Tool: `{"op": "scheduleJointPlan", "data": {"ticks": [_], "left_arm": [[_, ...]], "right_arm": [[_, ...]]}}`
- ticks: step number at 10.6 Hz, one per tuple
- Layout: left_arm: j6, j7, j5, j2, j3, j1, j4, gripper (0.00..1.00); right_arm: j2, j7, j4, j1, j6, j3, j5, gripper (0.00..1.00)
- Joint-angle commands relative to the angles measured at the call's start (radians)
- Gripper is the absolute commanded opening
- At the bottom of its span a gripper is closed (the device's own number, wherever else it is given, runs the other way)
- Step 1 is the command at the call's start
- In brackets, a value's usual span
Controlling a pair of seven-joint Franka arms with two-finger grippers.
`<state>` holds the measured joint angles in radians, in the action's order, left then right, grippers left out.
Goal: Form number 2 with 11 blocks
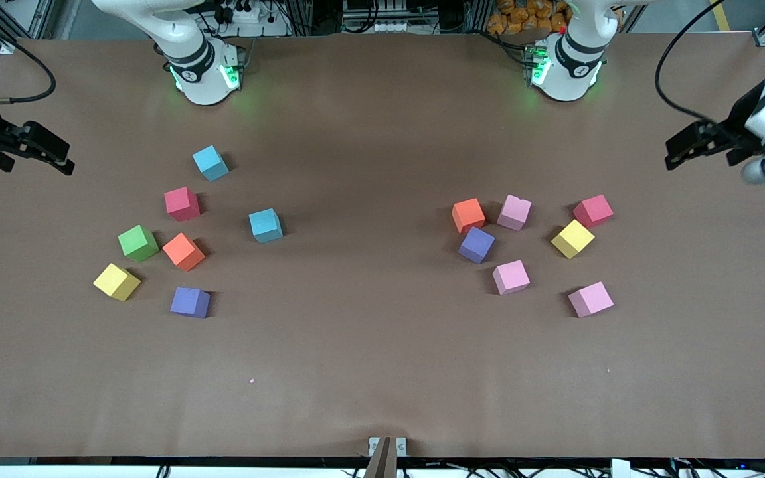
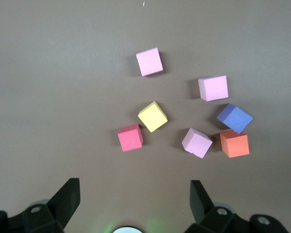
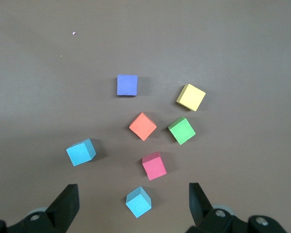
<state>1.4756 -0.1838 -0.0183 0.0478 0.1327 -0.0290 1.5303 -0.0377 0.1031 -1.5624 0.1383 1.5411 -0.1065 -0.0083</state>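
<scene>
Blocks [image 1: 475,243]: fourteen loose cubes in two clusters on the desk [image 1: 369,345], none yet placed in a digit. Left gripper [image 1: 671,156] and right gripper [image 1: 67,162]: high at the desk ends, fingers [image 2: 68,199] wide and empty, clusters well ahead of the fingertips. Advice: descend square to cube faces; start with outlying cubes; leave the red cubes [image 1: 593,210].
</scene>
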Motion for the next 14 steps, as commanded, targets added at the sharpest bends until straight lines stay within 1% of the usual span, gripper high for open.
{"op": "scheduleJointPlan", "data": {"ticks": [1,4,5,6,7,8,9,10,12,13,14], "left_arm": [[0.05,-0.019,0.011,0.044,0.004,-0.002,0.049,1.0],[0.239,-0.019,0.011,0.043,0.008,0.001,0.239,1.0],[0.317,-0.017,0.009,0.044,0.008,-0.003,0.311,1.0],[0.432,-0.017,0.005,0.044,0.008,-0.002,0.397,1.0],[0.506,0.001,-0.003,0.049,0.008,0.0,0.451,1.0],[0.528,0.016,-0.017,0.076,0.008,0.0,0.467,1.0],[0.529,0.038,-0.035,0.108,0.01,0.006,0.47,1.0],[0.529,0.012,-0.034,0.133,0.01,0.012,0.472,1.0],[0.557,-0.025,-0.034,0.158,0.008,0.008,0.504,1.0],[0.615,-0.043,-0.034,0.159,0.007,0.003,0.549,1.0],[0.688,-0.089,-0.032,0.159,0.01,-0.035,0.592,1.0]], "right_arm": [[-0.019,0.013,-0.024,-0.005,0.008,0.014,-0.013,1.0],[0.027,0.013,-0.022,0.026,0.017,0.016,-0.016,1.0],[0.054,0.012,-0.025,0.035,0.046,0.016,-0.018,1.0],[0.076,0.012,-0.04,0.059,0.092,0.016,-0.019,1.0],[0.069,0.012,-0.107,0.076,0.17,0.016,-0.018,1.0],[0.056,0.012,-0.176,0.082,0.259,0.016,-0.018,1.0],[0.067,0.004,-0.204,0.081,0.304,0.016,-0.018,1.0],[0.073,-0.003,-0.249,0.083,0.367,0.016,-0.018,1.0],[0.068,-0.06,-0.404,0.092,0.584,0.016,-0.019,1.0],[0.079,-0.11,-0.459,0.089,0.678,0.016,-0.019,1.0],[0.09,-0.2,-0.525,0.084,0.782,0.014,-0.019,1.0]]}}
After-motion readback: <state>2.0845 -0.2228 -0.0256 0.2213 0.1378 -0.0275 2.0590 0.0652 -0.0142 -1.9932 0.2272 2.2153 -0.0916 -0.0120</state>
